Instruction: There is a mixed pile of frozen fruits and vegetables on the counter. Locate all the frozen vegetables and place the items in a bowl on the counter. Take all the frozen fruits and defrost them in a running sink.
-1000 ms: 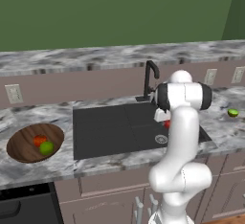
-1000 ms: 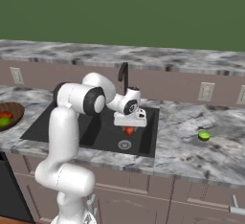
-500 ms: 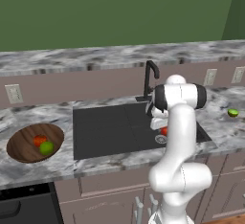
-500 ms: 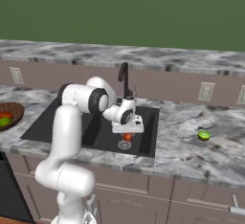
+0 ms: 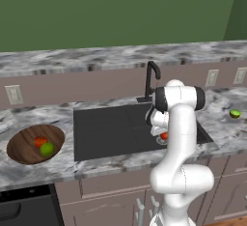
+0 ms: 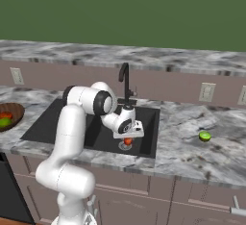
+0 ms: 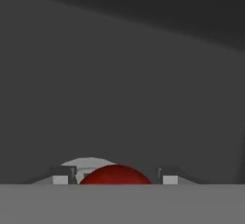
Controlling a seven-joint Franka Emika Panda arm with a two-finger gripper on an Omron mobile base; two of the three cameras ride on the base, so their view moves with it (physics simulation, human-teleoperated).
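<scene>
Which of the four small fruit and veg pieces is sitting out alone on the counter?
The flattish green piece, alone on the counter right of the sink. Two others lie in the wooden bowl; the red ball is at the gripper.

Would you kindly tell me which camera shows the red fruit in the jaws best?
The right base view: the red fruit hangs clear beneath the hand, over the sink. The left base view half hides it behind the arm; the hand view shows its top.
</scene>
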